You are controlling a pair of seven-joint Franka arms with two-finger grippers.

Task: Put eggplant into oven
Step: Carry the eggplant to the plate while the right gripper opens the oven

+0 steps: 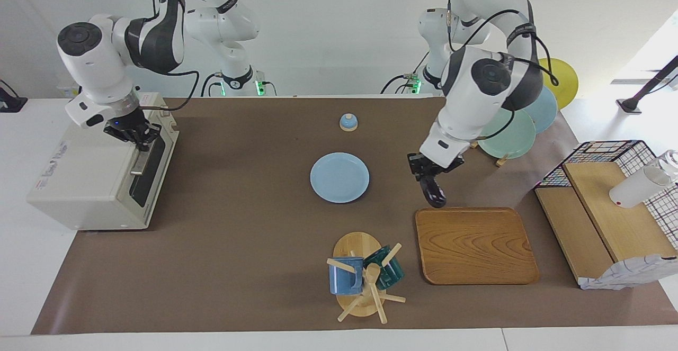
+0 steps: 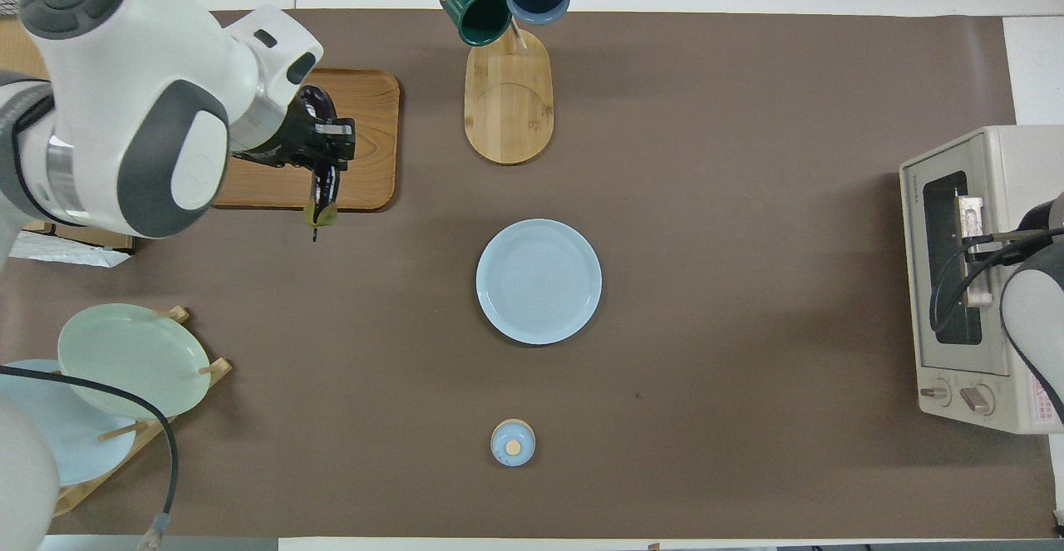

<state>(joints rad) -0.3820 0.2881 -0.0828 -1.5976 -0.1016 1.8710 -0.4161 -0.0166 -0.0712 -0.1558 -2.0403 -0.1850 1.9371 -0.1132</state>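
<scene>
Left gripper (image 1: pixel 428 173) clamps the eggplant (image 1: pixel 435 192), glossy and dark, hanging tip-down just over the wooden tray's (image 1: pixel 475 245) edge. Carrying appears underway; next it must cross toward the plate, while the right gripper (image 1: pixel 139 138) sits at the closed oven door's handle, grip unreadable.

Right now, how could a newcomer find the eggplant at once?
Find the wooden tray toward the left arm's end of the table. The left gripper hangs over its edge nearer the robots, shut on the eggplant. It is the only slim, glossy, dark purple thing here.
</scene>
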